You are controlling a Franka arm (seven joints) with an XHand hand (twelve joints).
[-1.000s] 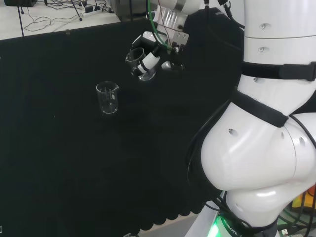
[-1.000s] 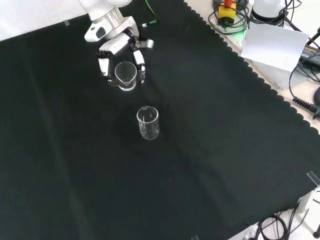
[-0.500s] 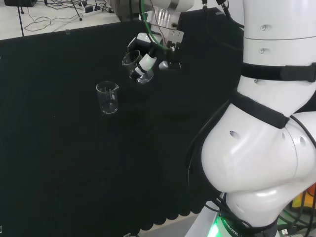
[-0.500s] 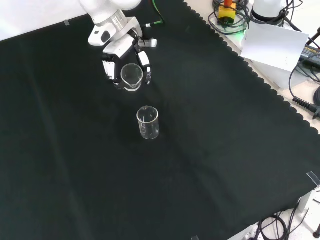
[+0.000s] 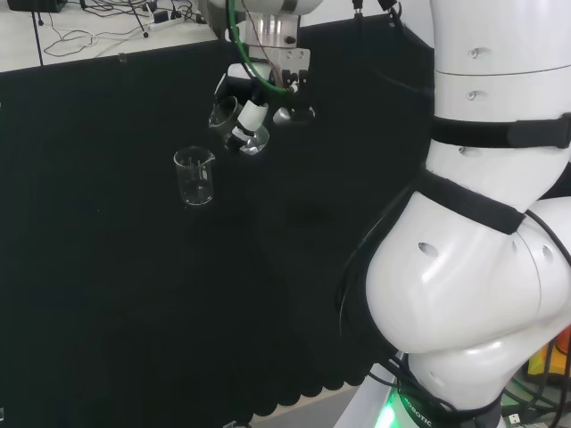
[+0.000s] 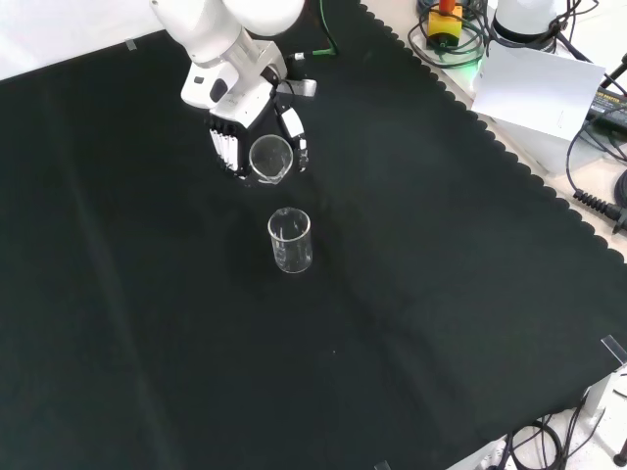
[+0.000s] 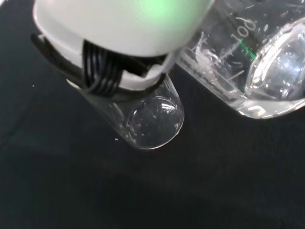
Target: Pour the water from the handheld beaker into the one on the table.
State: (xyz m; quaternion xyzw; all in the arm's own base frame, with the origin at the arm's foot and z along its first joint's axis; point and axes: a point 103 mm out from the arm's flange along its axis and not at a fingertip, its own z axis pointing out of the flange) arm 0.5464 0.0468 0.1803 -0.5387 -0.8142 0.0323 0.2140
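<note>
Front view: my fingers (image 6: 291, 128) curl round the tilted handheld beaker (image 6: 269, 159). The table beaker (image 6: 291, 241) stands upright just below them, apart, so I judge the pour needs a short carry that way.

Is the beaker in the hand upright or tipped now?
Tipped. In the head view the held beaker leans in the hand, its mouth towards the standing beaker.

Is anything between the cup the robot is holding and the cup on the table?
No. In the front view, just bare black cloth separates the held beaker from the table beaker.
</note>
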